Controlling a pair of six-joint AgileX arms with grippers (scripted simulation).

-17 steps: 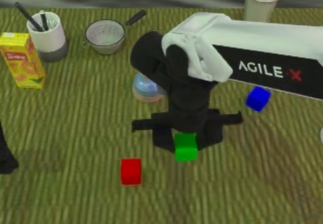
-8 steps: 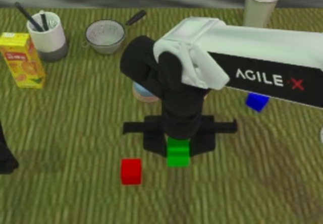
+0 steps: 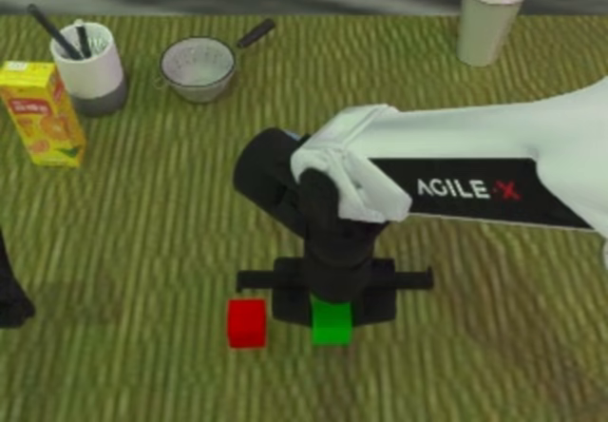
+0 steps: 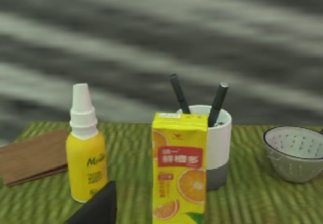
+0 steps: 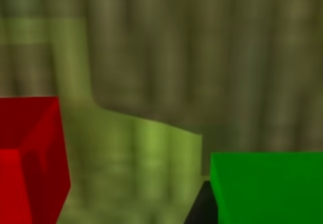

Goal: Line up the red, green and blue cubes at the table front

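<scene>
A: What differs from half a second back?

B: My right arm has swung toward the lower edge of the top frame. Its right gripper (image 3: 332, 319) now sits lower centre, and the green cube (image 3: 332, 324) came along with it; it was up and clear of the red cube (image 3: 247, 322) before, now it is level with it and just to its right, a narrow gap between. The blue cube, seen at right earlier, is hidden under the white forearm now.

A: Pincer state?

B: Clenched on the green cube. The right wrist view shows the cube (image 5: 266, 187) against a dark finger (image 5: 202, 206), with the red cube (image 5: 30, 158) near it.

A: Is the green one down on the table (image 3: 142, 251)?

B: I cannot tell.

A: Cube appearance?

B: Plain, glossy, same size, bright red and bright green.

A: Left arm?

B: Parked at the left edge (image 3: 9, 294); fingers not readable.
</scene>
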